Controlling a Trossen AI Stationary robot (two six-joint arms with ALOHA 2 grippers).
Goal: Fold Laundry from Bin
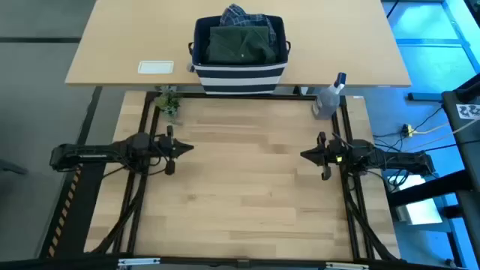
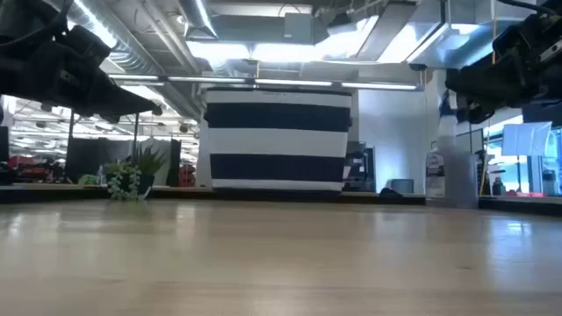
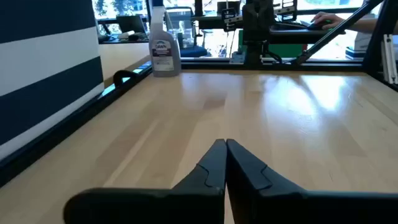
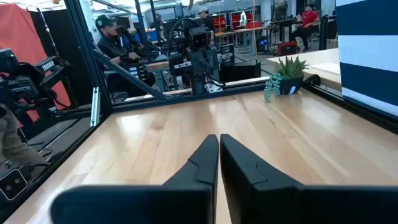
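Bin: a boxy navy-blue fabric bin with white stripes around its lower half [image 1: 238, 66] stands at the far edge of my pale wooden surface [image 1: 247, 187], midway between my two arms.
Laundry: a dark olive-green cloth garment [image 1: 241, 43] lies on top inside the bin; a corner of a blue-and-white plaid shirt [image 1: 238, 15] pokes out behind it.
Left gripper: my left gripper [image 1: 182, 148] hovers over the left side of the surface, fingers pressed together, holding nothing, well apart from the bin.
Right gripper: my right gripper [image 1: 306, 155] hovers over the right side, fingers nearly touching, also empty.
Handling: I judge the cloth soft, light and floppy; it will sag and drag when lifted, and layers may come up together.
Where to grip: I would pinch a raised fold or edge of the olive garment, near the top of the pile.
Bin behaviour: the fabric walls look soft, so I expect the bin may shift or tip if cloth snags.
Hidden: anything under the olive garment is out of sight; no black garment shows. From table height only the bin's striped wall shows, not its contents.
Nearby: a clear spray bottle [image 1: 328, 97] stands just right of the bin; a small green plant [image 1: 168, 104] to its left.
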